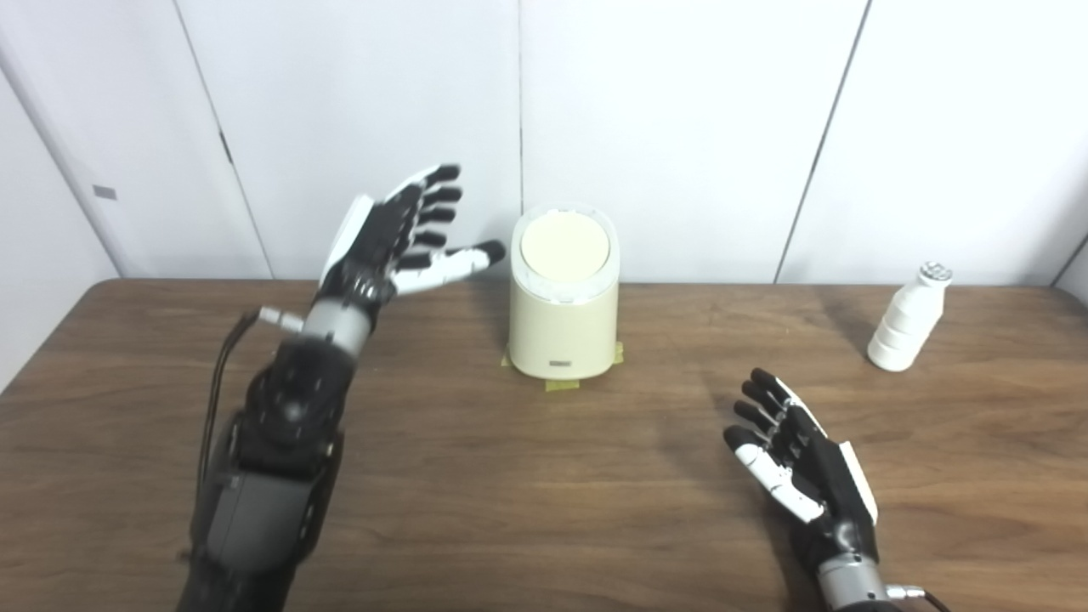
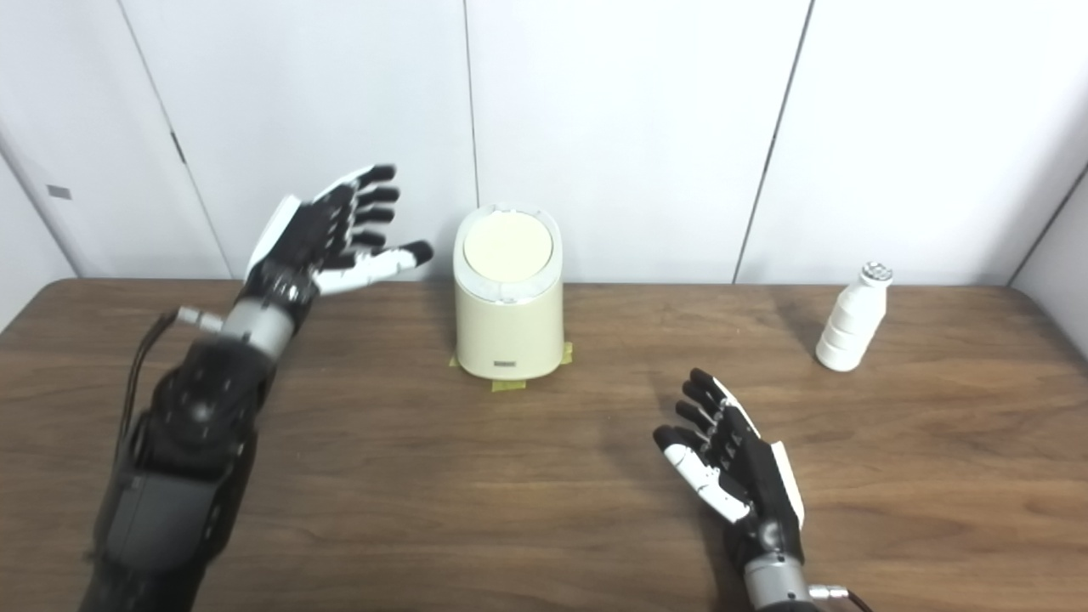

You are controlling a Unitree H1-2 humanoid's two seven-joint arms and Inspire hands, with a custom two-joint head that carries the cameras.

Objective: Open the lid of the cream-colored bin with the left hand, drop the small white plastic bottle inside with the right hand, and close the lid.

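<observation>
The cream-colored bin [image 1: 563, 319] stands at the back middle of the wooden table, its round lid [image 1: 565, 245] down and flat. My left hand [image 1: 399, 238] is raised in the air to the left of the bin, open, fingers spread and pointing toward the lid, not touching it. The small white plastic bottle [image 1: 906, 319] stands upright at the back right of the table. My right hand [image 1: 795, 455] hovers low over the table's front right, open and holding nothing, well short of the bottle.
Yellow tape tabs [image 1: 561, 385] mark the bin's foot on the table [image 1: 510, 493]. White wall panels [image 1: 680, 127] rise just behind the table's far edge, close behind the bin and bottle.
</observation>
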